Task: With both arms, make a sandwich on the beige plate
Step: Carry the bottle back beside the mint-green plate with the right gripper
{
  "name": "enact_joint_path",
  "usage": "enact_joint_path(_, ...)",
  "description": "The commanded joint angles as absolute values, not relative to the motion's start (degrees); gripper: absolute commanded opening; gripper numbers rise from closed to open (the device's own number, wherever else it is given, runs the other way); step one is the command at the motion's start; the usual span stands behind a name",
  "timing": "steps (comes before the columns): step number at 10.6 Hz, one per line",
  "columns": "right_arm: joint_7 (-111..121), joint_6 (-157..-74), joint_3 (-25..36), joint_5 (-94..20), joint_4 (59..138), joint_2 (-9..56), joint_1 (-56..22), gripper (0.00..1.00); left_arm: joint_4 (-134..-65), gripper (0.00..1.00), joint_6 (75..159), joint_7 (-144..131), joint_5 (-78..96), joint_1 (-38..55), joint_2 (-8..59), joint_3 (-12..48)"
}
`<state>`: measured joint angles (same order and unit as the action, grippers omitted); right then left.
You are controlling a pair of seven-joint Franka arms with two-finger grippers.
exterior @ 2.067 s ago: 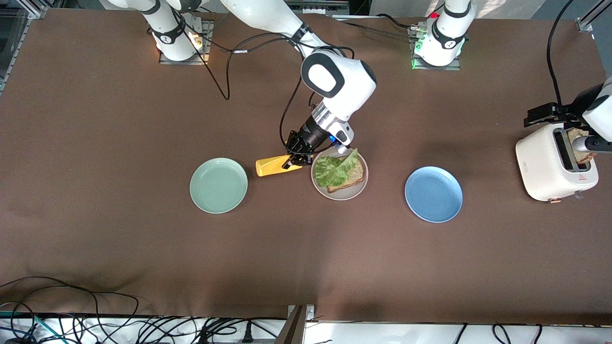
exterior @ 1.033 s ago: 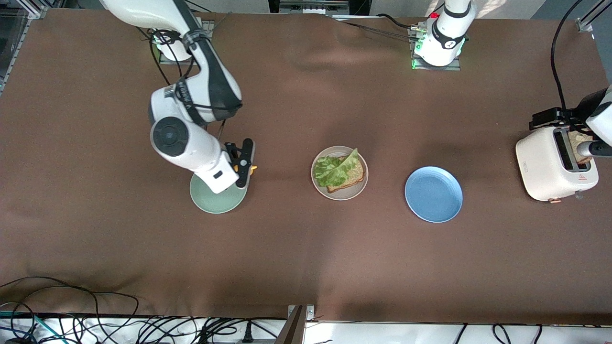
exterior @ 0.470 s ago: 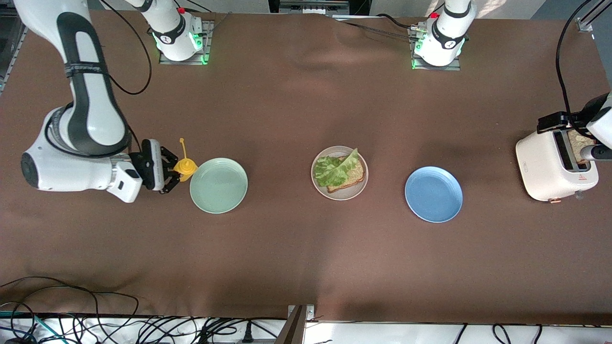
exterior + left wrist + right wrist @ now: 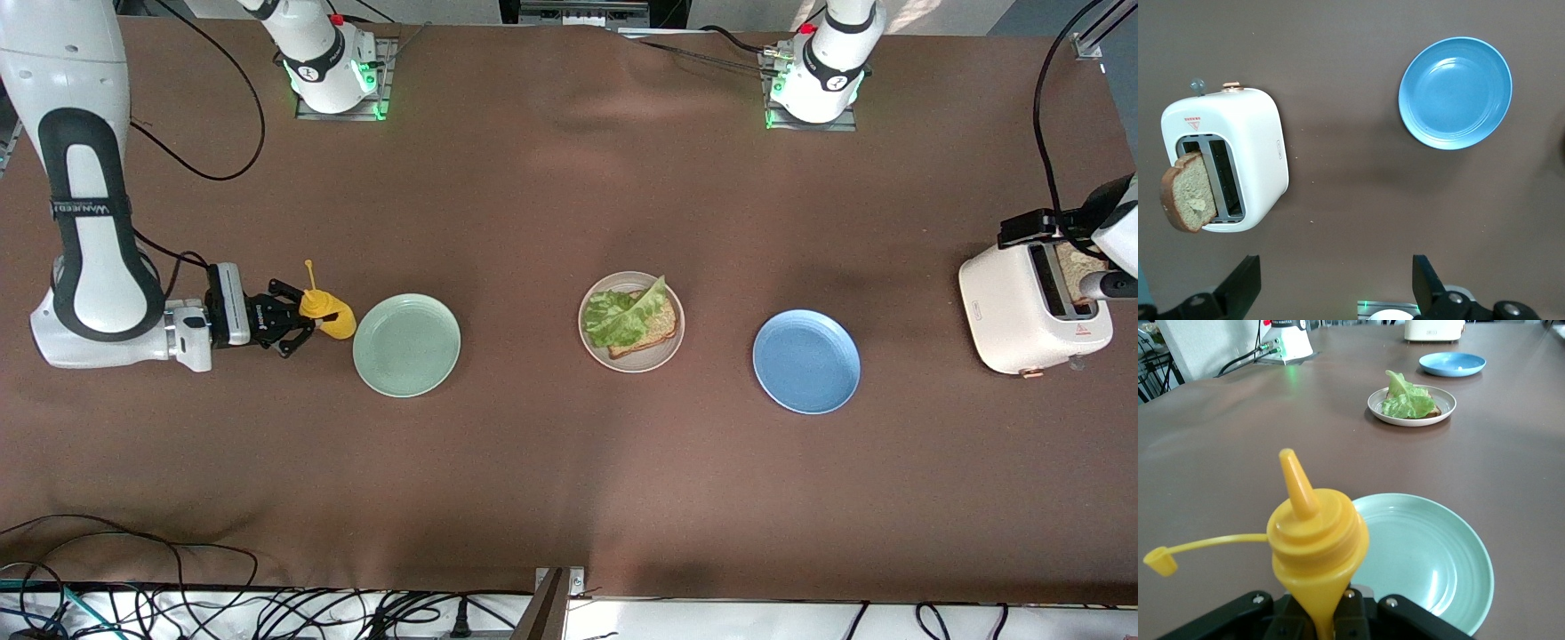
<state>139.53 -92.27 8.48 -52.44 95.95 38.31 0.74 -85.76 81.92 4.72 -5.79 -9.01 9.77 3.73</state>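
Swung clear of the round beige plate (image 4: 631,322), right pincer (image 4: 298,322) grips a yellow squeeze bottle (image 4: 325,313) beside the mint-green plate (image 4: 407,345); left pincer (image 4: 1331,293) hangs spread over the white toaster (image 4: 1022,307).

The front view looks steeply down on the counter (image 4: 551,462); both wrist views share its blue plate (image 4: 1455,92).

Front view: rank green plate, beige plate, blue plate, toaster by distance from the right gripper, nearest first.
Right gripper holds the mustard bottle at the right arm's end of the table.
1. Green plate, beside the bottle.
2. Beige plate, mid-table.
3. Blue plate, toward the left arm's end.
4. Toaster, at the left arm's end.
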Motion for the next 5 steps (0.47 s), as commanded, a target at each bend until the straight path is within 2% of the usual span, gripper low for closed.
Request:
enact_joint_path(1,144.6,-90.6,7.6,-54.1,95.1,39.5,2.7,0.0,-85.8,1.0,81.6,5.1,-3.8,-10.2,9.6,4.0)
enact_joint_path(5,143.8,-89.2,8.5,-53.8,95.0,37.6,3.3,0.0,-85.6,1.0,81.7,5.1,-2.4,-10.2,9.6,4.0)
